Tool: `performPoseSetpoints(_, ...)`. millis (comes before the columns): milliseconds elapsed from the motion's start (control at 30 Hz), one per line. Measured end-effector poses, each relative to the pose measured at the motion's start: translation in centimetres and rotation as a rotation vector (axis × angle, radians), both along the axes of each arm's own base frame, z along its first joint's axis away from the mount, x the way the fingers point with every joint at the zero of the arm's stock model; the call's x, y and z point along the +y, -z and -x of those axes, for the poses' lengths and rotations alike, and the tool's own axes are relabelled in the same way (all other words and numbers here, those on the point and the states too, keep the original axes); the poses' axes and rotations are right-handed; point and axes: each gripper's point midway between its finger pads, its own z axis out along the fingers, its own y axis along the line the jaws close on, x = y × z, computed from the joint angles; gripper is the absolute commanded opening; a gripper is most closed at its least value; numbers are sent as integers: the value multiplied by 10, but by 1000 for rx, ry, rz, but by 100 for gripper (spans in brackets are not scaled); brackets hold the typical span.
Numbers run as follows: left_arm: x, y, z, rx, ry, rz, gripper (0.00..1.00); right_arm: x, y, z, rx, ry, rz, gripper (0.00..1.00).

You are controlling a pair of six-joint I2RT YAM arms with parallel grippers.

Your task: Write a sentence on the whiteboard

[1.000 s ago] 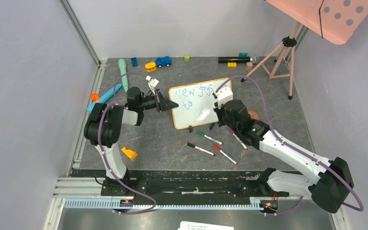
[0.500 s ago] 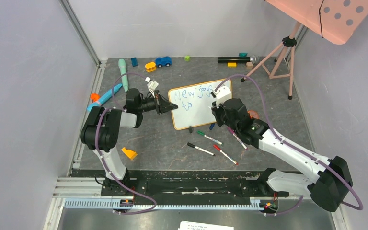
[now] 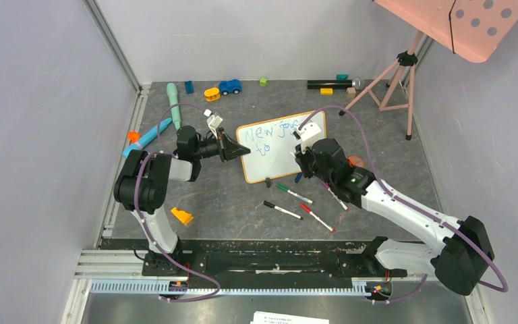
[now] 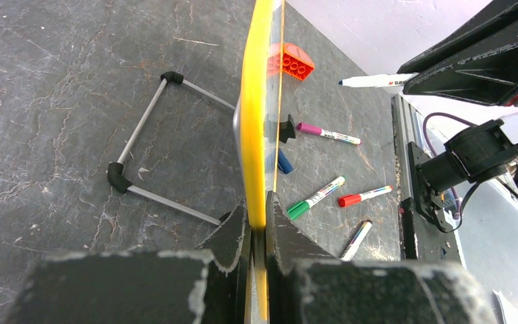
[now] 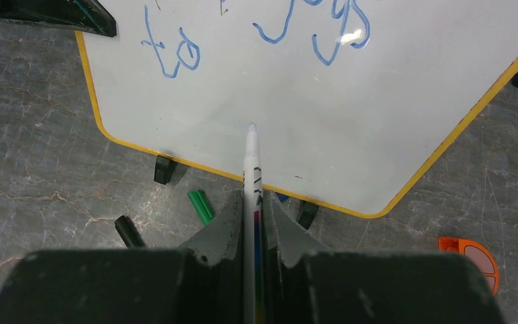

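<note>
The whiteboard with a yellow-orange frame stands tilted on the table. My left gripper is shut on its left edge; in the left wrist view the yellow frame runs between the fingers of that left gripper. The blue sentence reads "New joys" with "to" below it. My right gripper is shut on a white marker, whose tip sits over the bare lower middle of the board. From above, the right gripper covers the board's right part.
Loose markers lie in front of the board: green, black, red and purple. An orange brick lies near left. A pink tripod stands at back right. Toys line the back, including a blue car.
My right gripper with the marker has shifted a little left over the board. The left gripper and the board's left edge have barely moved.
</note>
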Motion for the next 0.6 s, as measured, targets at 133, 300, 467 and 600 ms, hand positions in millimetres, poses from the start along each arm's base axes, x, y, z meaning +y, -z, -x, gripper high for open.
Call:
performPoseSetpoints(133,0,0,0,2,0,0,2,1,3,1,7,-8,1,0)
performPoseSetpoints(300,0,-2,2,-21,8,10,2,4,7,0,14,-18,5,0)
performPoseSetpoints(467,4,0,2,-24,-1,27,2,9,17,-3,38,-27,19,0)
performPoseSetpoints(600,7,2,0,-3,-4,40,2,11,18,-3,42,-29,15,0)
